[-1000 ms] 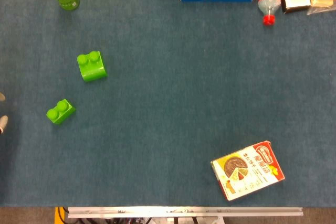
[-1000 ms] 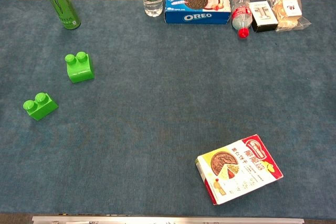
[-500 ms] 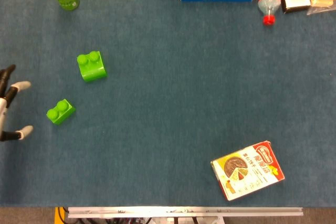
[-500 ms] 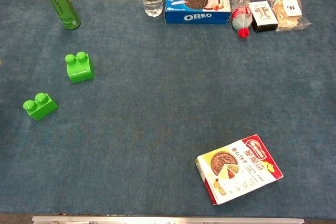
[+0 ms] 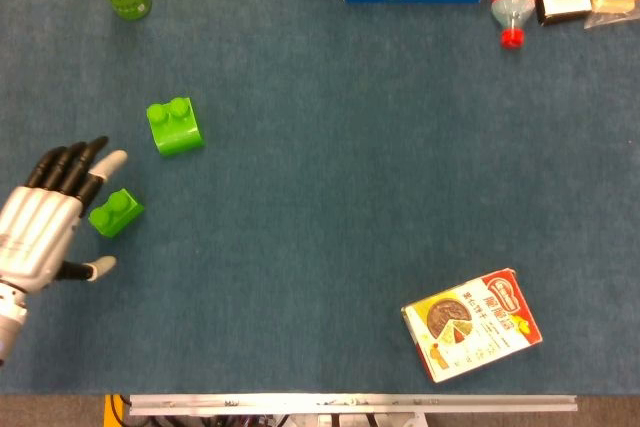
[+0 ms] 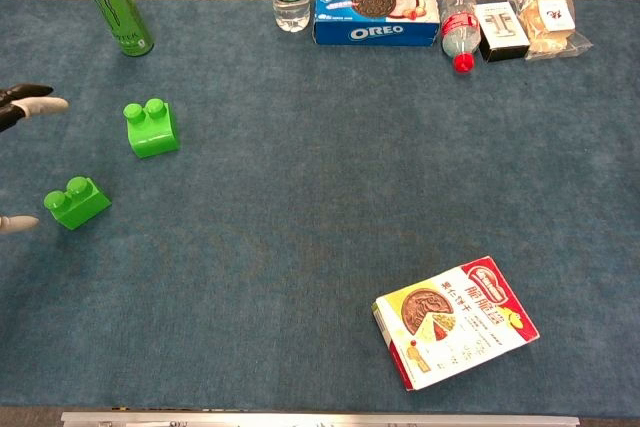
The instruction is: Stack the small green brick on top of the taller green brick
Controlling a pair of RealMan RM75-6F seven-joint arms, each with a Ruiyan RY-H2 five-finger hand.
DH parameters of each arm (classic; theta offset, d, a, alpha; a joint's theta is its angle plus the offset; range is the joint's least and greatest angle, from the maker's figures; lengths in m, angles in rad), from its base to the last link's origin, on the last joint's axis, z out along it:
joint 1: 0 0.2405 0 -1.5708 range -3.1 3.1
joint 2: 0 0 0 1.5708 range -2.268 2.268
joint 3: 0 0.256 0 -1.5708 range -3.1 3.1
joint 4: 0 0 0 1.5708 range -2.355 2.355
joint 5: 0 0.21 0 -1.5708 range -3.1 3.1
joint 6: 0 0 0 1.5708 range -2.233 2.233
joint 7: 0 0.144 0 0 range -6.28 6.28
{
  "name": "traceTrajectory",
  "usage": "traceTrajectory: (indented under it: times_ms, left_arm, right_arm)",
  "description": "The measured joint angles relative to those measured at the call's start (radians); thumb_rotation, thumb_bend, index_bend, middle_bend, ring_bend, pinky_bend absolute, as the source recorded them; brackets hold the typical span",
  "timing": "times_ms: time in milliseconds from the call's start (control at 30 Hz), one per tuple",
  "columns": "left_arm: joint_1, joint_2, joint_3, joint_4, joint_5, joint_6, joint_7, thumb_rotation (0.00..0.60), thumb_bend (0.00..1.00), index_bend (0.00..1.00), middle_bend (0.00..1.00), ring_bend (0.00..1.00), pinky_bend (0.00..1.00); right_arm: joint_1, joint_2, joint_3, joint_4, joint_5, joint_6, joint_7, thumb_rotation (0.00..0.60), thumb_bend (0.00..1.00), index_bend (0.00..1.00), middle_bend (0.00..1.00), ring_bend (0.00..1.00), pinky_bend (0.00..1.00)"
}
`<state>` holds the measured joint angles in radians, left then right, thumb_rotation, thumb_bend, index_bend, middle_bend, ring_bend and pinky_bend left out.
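Left robot hand (image 5: 45, 222) sits just left of the small green brick (image 5: 115, 211), fingers spread, holding nothing; right one isn't visible. Taller green brick (image 5: 175, 126) stands apart on the desk (image 5: 330, 167). Nothing grasped or stacked yet.

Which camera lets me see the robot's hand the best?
The head view shows it best: the whole left hand is there, silver back, dark fingers spread, open just left of the small green brick. The chest view catches only fingertips poking in at its left edge. The right hand appears in neither view.
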<state>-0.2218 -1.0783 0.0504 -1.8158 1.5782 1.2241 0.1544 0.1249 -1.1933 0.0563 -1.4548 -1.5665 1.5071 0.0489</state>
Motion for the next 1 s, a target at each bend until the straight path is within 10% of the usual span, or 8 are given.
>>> traceTrajectory:
  times_ms: [1000]
  left_arm:
    - [-0.077, -0.212, -0.03, 0.144, -0.137, -0.094, 0.17, 0.6, 0.0, 0.0, 0.0, 0.0, 0.03]
  right_arm:
    - [-0.014, 0.017, 0.01, -0.004, 0.002, 0.023, 0.029, 0.6, 0.4, 0.7, 0.45, 0.42, 0.64]
